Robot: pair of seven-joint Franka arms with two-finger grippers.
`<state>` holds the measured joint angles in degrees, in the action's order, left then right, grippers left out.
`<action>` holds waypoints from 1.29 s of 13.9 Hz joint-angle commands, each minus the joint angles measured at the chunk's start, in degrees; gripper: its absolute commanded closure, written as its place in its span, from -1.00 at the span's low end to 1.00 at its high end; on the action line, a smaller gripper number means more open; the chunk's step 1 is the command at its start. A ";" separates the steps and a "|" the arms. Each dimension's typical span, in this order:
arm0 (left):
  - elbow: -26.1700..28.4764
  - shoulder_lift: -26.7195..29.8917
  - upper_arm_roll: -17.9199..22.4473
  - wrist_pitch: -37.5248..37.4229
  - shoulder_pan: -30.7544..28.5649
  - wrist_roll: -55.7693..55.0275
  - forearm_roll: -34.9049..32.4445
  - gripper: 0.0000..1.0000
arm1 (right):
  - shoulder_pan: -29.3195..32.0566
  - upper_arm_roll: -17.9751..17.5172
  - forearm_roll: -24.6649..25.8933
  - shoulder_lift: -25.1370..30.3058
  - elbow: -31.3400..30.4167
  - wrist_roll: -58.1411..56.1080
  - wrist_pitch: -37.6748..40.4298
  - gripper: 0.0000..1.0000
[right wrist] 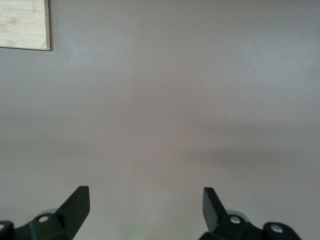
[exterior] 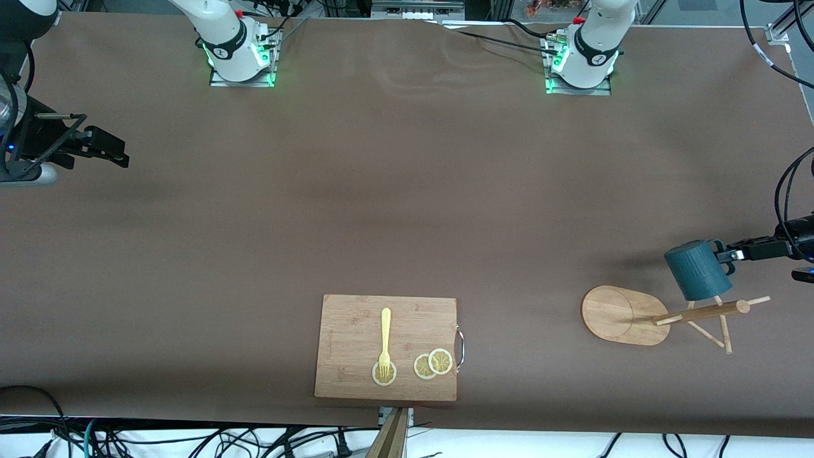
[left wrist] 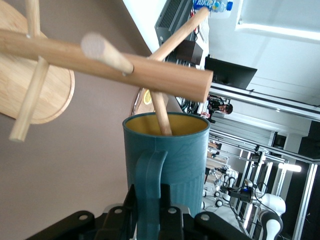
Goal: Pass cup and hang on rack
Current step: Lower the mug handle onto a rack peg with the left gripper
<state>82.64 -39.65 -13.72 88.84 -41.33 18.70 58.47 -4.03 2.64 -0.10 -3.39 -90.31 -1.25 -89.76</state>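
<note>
My left gripper [exterior: 731, 254] is shut on the handle of the dark teal cup [exterior: 697, 270] and holds it in the air over the wooden rack [exterior: 699, 313] at the left arm's end of the table. In the left wrist view the cup [left wrist: 167, 160] has its yellowish mouth toward the rack's post [left wrist: 100, 62], and one thin peg [left wrist: 161, 112] reaches into the mouth. The rack's oval base [exterior: 623, 315] lies on the table. My right gripper [exterior: 121, 156] is open and empty over bare table at the right arm's end; its own view [right wrist: 145, 200] shows only tablecloth between the fingers.
A bamboo cutting board [exterior: 346, 318] lies near the table's front edge in the middle, with a yellow fork [exterior: 385, 340] and lemon slices [exterior: 432, 364] on it. Its corner shows in the right wrist view [right wrist: 25, 25]. Cables hang at the left arm's end.
</note>
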 commanded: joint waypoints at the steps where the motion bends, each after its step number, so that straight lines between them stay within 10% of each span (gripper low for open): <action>1: -2.57 -1.65 0.27 1.51 0.64 -0.59 -0.99 1.00 | 0.08 -0.35 0.72 0.40 0.49 0.02 0.12 -1.00; 10: -2.66 -2.71 0.45 5.03 0.64 -0.86 -1.08 0.99 | -0.10 -2.63 0.98 0.67 0.49 1.33 0.12 -1.00; 12: -2.66 -2.71 0.36 4.94 0.38 -0.68 -0.91 0.67 | 0.08 -2.72 1.16 0.67 0.49 1.33 0.03 -1.00; 14: -2.66 -2.80 0.45 4.94 0.03 -0.42 -0.99 -0.84 | 0.08 -2.72 1.16 0.67 0.49 1.33 0.03 -1.00; 18: -2.49 -2.54 0.63 4.41 -0.86 -0.06 -1.69 -1.00 | -0.01 -2.72 1.07 0.58 0.49 1.16 -2.26 -1.00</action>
<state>81.93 -41.63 -13.00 93.85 -41.94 18.75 58.47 -4.08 0.31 0.23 -3.31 -90.05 -0.58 -91.47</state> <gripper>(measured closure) 0.335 0.000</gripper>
